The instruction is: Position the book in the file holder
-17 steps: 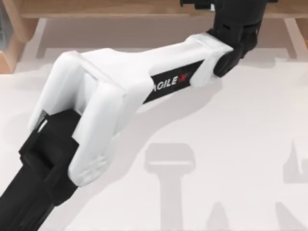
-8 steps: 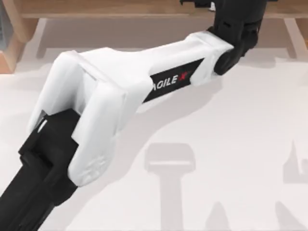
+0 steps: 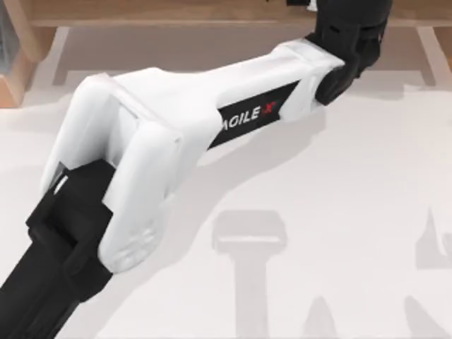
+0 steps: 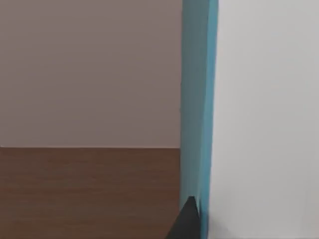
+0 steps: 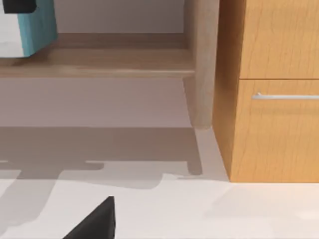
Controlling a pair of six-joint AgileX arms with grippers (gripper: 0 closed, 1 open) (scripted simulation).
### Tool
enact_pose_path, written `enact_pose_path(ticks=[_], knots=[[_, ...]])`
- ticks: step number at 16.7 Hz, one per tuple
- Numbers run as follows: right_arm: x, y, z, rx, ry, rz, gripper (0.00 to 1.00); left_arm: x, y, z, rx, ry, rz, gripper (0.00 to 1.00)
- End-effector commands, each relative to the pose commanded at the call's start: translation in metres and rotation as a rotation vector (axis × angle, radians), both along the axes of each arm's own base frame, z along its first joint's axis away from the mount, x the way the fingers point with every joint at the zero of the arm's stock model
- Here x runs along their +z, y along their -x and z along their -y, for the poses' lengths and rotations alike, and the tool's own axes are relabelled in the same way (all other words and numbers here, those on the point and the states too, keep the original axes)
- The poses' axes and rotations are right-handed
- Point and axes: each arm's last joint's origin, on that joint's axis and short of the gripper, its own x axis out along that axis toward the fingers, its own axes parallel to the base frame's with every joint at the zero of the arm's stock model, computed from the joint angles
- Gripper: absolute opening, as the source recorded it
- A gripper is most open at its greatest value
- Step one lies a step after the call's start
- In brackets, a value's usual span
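**Left arm reaching toward the shelf, book at its far end**

White table (image 3: 339,212) is lying under the camera, with a long wooden shelf (image 3: 141,10) running along its far edge.

- Left arm (image 3: 176,127) is stretching from the near left corner of the table diagonally toward the shelf, its black wrist ending right at the shelf edge, right of centre.
- Left gripper: a dark fingertip (image 4: 187,221) is pressing against the teal cover of the book (image 4: 198,99). Book is standing upright and edge-on in the left wrist view, its white face beside the teal. Looks held, but the opposite finger is out of sight, so how far the jaws are spread — cannot tell.
- From the right wrist view, the book (image 5: 30,25) is hanging just above the shelf (image 5: 99,62), a black gripper piece sitting on top of it.
- File holder (image 3: 14,49) is sitting at the shelf's left end, well apart from the book.
- Right gripper: one dark finger (image 5: 97,221) is hovering low over the table, near a wooden cabinet (image 5: 271,89) with a metal handle (image 5: 286,96). Opening: cannot tell.
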Motion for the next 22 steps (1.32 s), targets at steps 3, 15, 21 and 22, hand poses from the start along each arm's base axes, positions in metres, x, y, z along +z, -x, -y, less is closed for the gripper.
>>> enact_pose_path(ticks=[3,15,21,22], knots=[[0.000,0.000,0.000,0.000,0.000,0.000,1.00,0.003,0.002,-0.002,-0.011,-0.010,0.004,0.00],[0.000,0.000,0.000,0.000,0.000,0.000,1.00,0.022,0.103,-0.060,-0.526,-0.487,0.088,0.00],[0.000,0.000,0.000,0.000,0.000,0.000,1.00,-0.013,0.129,-0.166,-0.705,-0.827,0.124,0.00],[0.000,0.000,0.000,0.000,0.000,0.000,1.00,-0.022,0.128,-0.190,-0.704,-0.881,0.112,0.00]])
